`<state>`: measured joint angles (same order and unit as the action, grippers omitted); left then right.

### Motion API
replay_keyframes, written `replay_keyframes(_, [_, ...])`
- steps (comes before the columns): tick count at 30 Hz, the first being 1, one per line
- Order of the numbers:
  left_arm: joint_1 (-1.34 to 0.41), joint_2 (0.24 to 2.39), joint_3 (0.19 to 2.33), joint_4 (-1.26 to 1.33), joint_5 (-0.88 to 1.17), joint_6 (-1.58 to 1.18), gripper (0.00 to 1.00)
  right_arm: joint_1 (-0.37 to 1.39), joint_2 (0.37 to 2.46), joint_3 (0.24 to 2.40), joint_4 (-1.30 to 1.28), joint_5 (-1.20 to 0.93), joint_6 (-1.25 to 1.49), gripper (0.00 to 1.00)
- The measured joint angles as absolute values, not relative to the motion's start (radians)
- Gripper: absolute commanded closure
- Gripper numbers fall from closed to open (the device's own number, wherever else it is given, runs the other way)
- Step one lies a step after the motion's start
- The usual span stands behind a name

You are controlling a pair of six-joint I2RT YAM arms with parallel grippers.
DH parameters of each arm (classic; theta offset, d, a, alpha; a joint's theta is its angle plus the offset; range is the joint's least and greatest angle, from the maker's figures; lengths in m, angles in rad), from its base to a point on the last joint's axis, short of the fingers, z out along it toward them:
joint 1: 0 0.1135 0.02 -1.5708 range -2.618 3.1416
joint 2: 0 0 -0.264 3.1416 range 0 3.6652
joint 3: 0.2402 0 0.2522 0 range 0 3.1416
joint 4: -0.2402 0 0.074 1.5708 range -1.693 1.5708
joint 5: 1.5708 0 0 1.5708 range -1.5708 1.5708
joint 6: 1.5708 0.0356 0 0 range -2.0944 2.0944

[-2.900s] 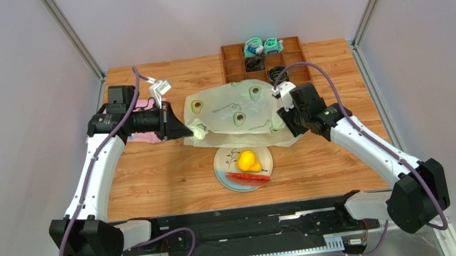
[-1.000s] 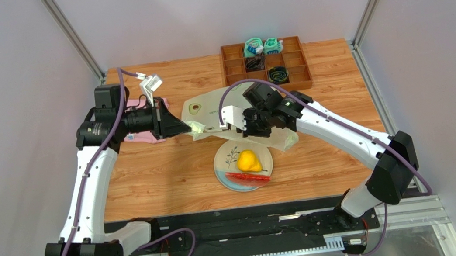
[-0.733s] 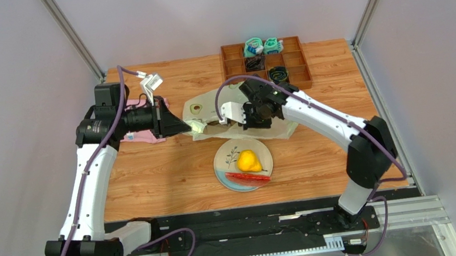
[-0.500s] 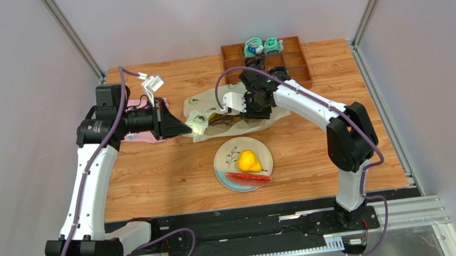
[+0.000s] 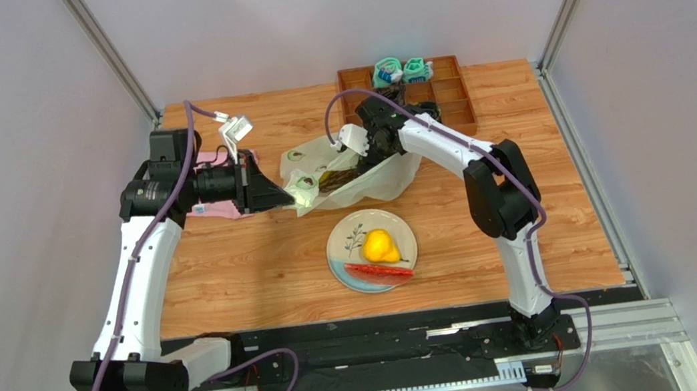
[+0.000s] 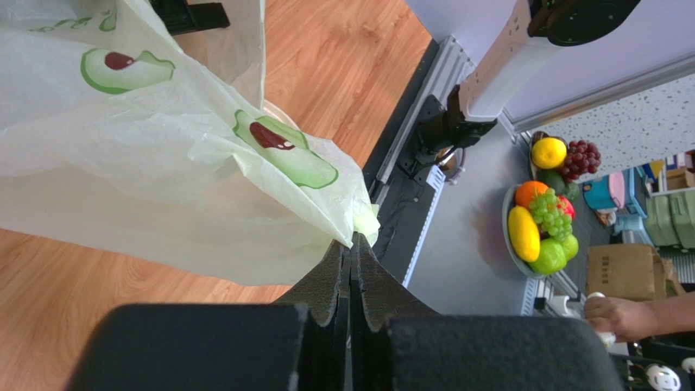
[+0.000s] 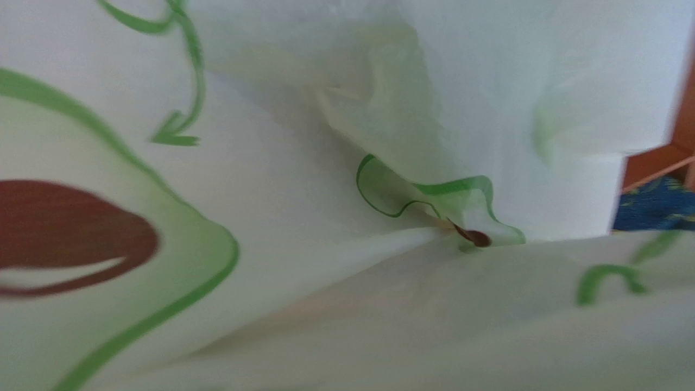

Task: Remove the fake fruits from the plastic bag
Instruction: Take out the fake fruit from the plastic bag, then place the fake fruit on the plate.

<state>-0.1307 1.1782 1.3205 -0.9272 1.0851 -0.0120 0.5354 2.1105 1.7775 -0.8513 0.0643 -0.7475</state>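
The plastic bag [image 5: 375, 177] lies bunched on the table behind the plate, pale yellow-green with avocado prints. My left gripper [image 5: 298, 194] is shut on its left edge and holds that edge up; in the left wrist view the film [image 6: 163, 155] is pinched at the tips of the left gripper [image 6: 353, 241]. My right gripper [image 5: 332, 173] reaches into the bag's mouth from the right, showing as a dark shape through the film. The right wrist view is filled by bag film [image 7: 326, 244] and shows no fingers. A yellow pear [image 5: 379, 245] and a red slice [image 5: 380, 272] lie on the plate [image 5: 344, 246].
A brown wooden tray [image 5: 458, 92] with teal and black items stands at the back right, close behind the right wrist. A pink cloth [image 5: 219, 210] lies under the left forearm. Past the table's front edge the left wrist view shows a bowl of fruit [image 6: 545, 213].
The right arm has swung left and back, carrying its gripper into the bag's mouth. The bag has bunched up toward the back. The left gripper has kept its hold in place.
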Motion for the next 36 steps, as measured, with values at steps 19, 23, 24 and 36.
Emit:
replay_keyframes(19, [-0.141, 1.271, 1.357, -0.878, 1.090, -0.041, 1.00, 0.513, 1.968, 1.766, -0.881, -0.134, -0.621, 0.69])
replay_keyframes(23, [-0.170, 1.340, 1.443, -0.861, 1.090, -0.049, 1.00, 0.514, 1.729, 1.764, -0.884, -0.366, -0.543, 0.68])
replay_keyframes(24, [-0.172, 1.350, 1.457, -0.852, 1.089, -0.055, 1.00, 0.515, 1.686, 1.765, -0.886, -0.408, -0.525, 0.67])
replay_keyframes(36, [-0.177, 1.384, 1.501, -0.788, 1.046, -0.106, 1.00, 0.522, 1.590, 1.691, -1.034, -0.683, -0.410, 0.67])
